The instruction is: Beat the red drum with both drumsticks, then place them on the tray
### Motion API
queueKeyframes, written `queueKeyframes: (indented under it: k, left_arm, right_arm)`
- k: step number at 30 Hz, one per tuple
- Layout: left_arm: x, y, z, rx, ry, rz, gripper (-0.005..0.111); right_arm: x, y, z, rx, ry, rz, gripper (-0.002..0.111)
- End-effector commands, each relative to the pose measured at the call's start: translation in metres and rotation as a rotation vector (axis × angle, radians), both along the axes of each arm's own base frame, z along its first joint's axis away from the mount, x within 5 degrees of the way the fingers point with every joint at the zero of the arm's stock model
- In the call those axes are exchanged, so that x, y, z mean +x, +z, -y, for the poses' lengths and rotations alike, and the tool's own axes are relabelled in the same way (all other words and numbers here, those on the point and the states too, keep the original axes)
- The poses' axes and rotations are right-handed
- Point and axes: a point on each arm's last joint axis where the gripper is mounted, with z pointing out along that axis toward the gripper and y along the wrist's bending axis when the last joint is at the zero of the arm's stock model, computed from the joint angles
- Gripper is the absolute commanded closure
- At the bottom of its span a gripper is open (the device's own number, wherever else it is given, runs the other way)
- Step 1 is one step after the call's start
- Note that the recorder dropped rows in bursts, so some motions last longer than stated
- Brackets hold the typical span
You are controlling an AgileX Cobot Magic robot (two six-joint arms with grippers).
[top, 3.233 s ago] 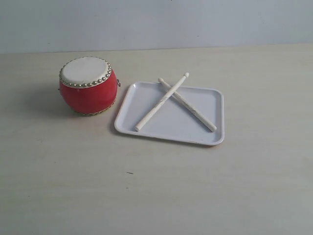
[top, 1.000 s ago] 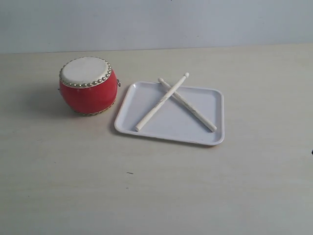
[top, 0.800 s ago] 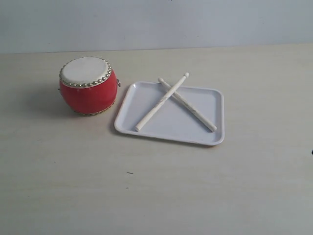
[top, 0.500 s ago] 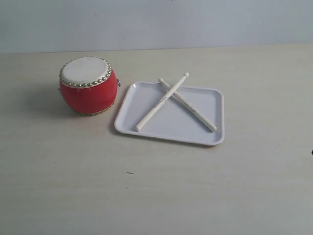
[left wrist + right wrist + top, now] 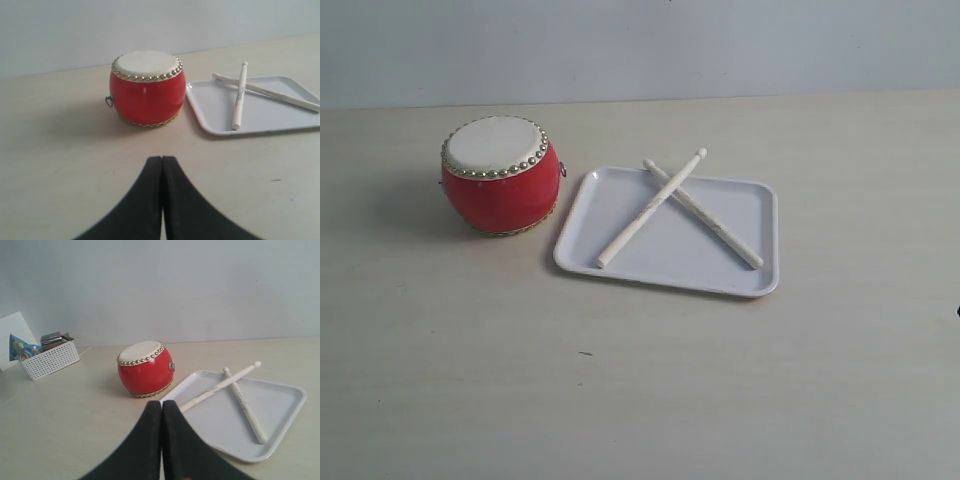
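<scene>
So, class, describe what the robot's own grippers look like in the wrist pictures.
The left gripper and right gripper look alike: each has two smooth black fingers, broad at the base and curving in to slim tips. No cables or markings show.

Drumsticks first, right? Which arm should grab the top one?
Left, probably. The top stick ends at the tray edge nearest the drum, on the left arm's side.

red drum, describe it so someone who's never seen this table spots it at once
On the pale wooden table, look left of the flat white rectangular plastic tray holding two crossed cream wooden sticks. The barrel-shaped drum stands there: the only glossy red thing, with cream skin and gold studs.
</scene>
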Motion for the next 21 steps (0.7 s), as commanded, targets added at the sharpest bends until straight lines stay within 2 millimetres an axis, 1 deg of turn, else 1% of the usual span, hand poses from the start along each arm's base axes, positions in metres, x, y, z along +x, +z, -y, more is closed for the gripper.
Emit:
queueKeyframes:
  k: [1, 21]
  left_arm:
    - [-0.0005, -0.0027, -0.0008, 0.018, 0.004, -0.016, 0.107]
    - [-0.0004, -0.0026, -0.0008, 0.017, 0.004, -0.015, 0.107]
  right_arm:
    - [0.0002, -0.0005, 0.0007, 0.003, -0.009, 0.006, 0.108]
    - [0.0006, 0.0002, 0.0013, 0.007, -0.017, 0.013, 0.108]
